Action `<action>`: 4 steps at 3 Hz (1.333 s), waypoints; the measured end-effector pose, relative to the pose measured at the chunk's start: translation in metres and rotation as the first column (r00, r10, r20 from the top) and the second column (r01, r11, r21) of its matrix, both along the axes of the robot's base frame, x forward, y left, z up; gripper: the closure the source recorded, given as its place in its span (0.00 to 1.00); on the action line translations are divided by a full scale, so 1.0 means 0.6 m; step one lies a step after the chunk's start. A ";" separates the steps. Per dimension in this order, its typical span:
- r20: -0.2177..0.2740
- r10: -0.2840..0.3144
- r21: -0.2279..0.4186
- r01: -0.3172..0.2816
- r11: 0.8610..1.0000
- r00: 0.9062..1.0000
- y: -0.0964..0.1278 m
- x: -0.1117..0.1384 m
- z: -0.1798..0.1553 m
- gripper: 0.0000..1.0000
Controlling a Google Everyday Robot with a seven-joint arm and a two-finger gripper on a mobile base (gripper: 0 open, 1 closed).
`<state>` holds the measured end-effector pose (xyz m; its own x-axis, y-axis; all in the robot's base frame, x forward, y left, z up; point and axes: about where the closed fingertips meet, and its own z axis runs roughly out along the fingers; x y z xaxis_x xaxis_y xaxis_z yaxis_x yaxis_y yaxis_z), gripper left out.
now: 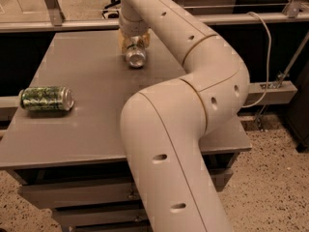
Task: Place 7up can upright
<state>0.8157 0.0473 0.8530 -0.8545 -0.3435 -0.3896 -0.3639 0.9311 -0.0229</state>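
The 7up can (pixel 135 57) sits toward the 12 o'clock end of the grey table (pixel 91 71), a little right of the middle. It is not upright: it leans over with its round silver top turned toward 6 o'clock, facing the camera. Whether its lower edge touches the tabletop cannot be told.

The gripper (pixel 134 43) comes down on the can from the 12 o'clock side. Its tan fingers (pixel 124 43) lie beside the can at 9 o'clock and 3 o'clock, still closing and wider apart than the can's width, so the can is not yet clamped between them.

From the gripper the cream arm (pixel 212 81) runs out toward 3 o'clock, bends at a thick elbow over the table's right edge, then drops to 6 o'clock, where it covers much of the near side of the table.

A green can (pixel 46 98) with a dark leafy pattern lies on its side near the table's 9 o'clock edge, well apart from the 7up can, its silver end pointing to 3 o'clock.

Grey drawers (pixel 72 197) sit under the tabletop. A pale cable (pixel 264 57) hangs at 3 o'clock beyond the elbow, above a speckled floor (pixel 270 187).
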 end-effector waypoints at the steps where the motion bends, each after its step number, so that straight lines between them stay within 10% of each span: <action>1: 0.047 0.007 0.008 -0.007 1.000 0.999 -0.003 0.007 0.027 0.88; 2: 0.149 0.016 0.034 -0.022 0.999 0.989 -0.029 0.007 0.082 1.00; 4: 0.387 0.060 0.171 -0.135 0.976 0.920 -0.094 -0.086 0.182 1.00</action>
<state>0.7641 -0.0092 0.9620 -0.5969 -0.3044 -0.7423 -0.4523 0.8919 -0.0020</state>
